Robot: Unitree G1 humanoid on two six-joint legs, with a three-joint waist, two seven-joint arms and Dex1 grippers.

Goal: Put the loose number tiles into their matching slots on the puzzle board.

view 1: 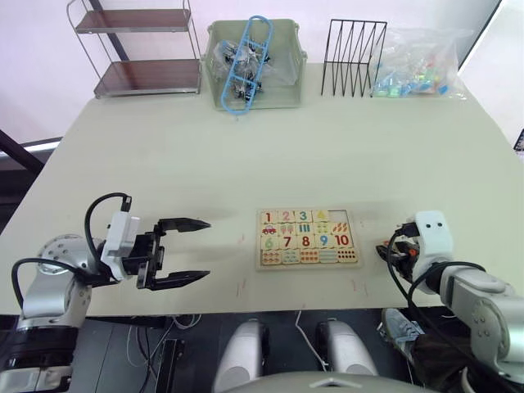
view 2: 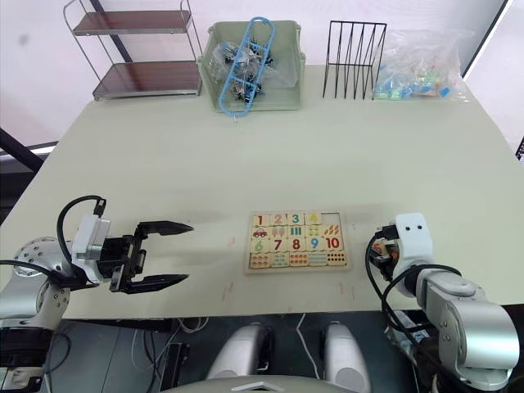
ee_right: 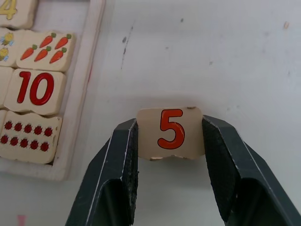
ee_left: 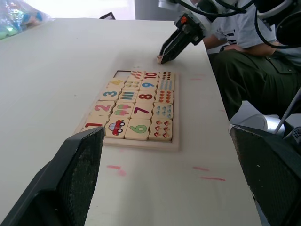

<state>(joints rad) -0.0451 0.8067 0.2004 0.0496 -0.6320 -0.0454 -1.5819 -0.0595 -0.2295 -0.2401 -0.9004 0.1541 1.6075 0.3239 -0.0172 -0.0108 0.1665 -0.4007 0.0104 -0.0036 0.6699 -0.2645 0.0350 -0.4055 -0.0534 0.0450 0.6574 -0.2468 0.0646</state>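
Observation:
The puzzle board (view 1: 307, 260) lies flat near the table's front edge. Its top row holds tiles 1 (view 1: 268, 218), 2, 3 and 4, and the slot (view 1: 339, 216) at the right end of that row is bare. Just right of the board, my right gripper (ee_right: 170, 125) is down at the table, shut on the loose tile with a red 5 (ee_right: 170, 133). The same gripper (view 1: 385, 250) stands a short way off the board's right edge. My left gripper (view 1: 205, 250) hovers open and empty to the left of the board, its fingers pointing toward it.
Along the table's back edge stand a two-tier shelf (view 1: 143, 78), a green basket (view 1: 282, 90) holding a blue item, a black wire rack (view 1: 354, 59) and a clear bag of coloured pieces (view 1: 417, 70). A person in green trousers (ee_left: 254, 75) sits by the table's right front.

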